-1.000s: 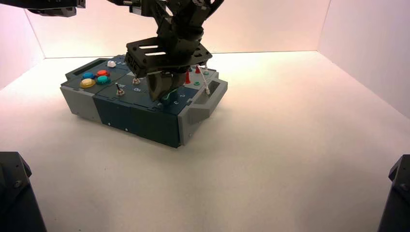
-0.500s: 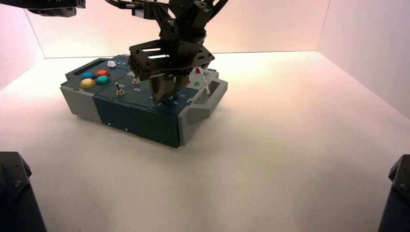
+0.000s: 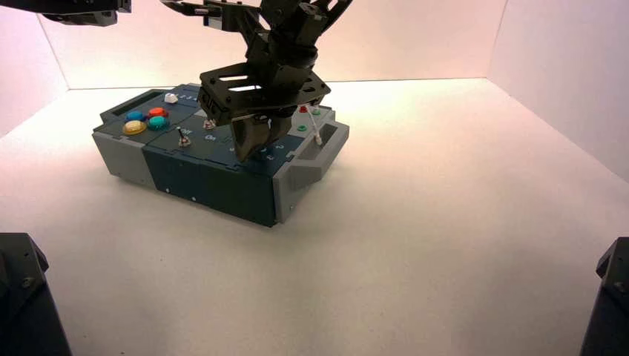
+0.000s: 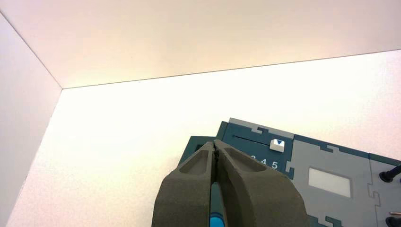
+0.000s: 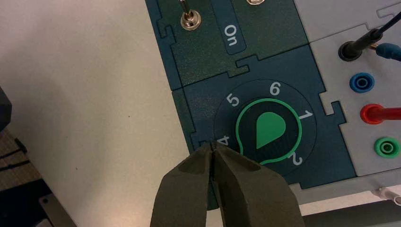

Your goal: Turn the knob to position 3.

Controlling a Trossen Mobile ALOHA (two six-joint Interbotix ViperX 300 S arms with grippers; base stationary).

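1. Table [image 3: 445, 245]: pale surface filling most of the high view, walled at the back and sides.
2. Box [image 3: 215, 178]: dark blue and grey, left of centre in the high view, standing turned at an angle.
3. Right arm [image 3: 267, 67]: comes down from the top centre of the high view over the box's right half.
4. Right gripper [image 5: 213, 147]: fingers pressed together, nothing between them. In the right wrist view the tips sit at lower centre, over the dial's edge just beside the digit "4" and the knob's rim; whether they touch the panel cannot be told.
5. Left gripper [image 4: 215, 147]: fingers closed tip to tip and empty, lower centre of the left wrist view, held above the box's far corner by a white slider cap [image 4: 277, 145] and the printed digits "3 4 5". In the high view only part of the left arm shows, at the upper left edge.
6. Knob [image 5: 269, 130]: green teardrop inside a green ring, centre right of the right wrist view. Its tip points between "4" and "2", where the gripper fingers cover the panel. Digits 5, 6, 1, 2 read around the arc.
7. Position 3: hidden beneath the right gripper's fingers.
8. Coloured buttons [image 3: 146, 121]: yellow, blue, red and teal, at the box's left end in the high view.
9. Toggle switch [image 5: 190, 18]: metal, upper centre of the right wrist view, beside an "On" label.
10. Sockets with plugged leads [image 5: 373, 113]: right edge of the right wrist view.
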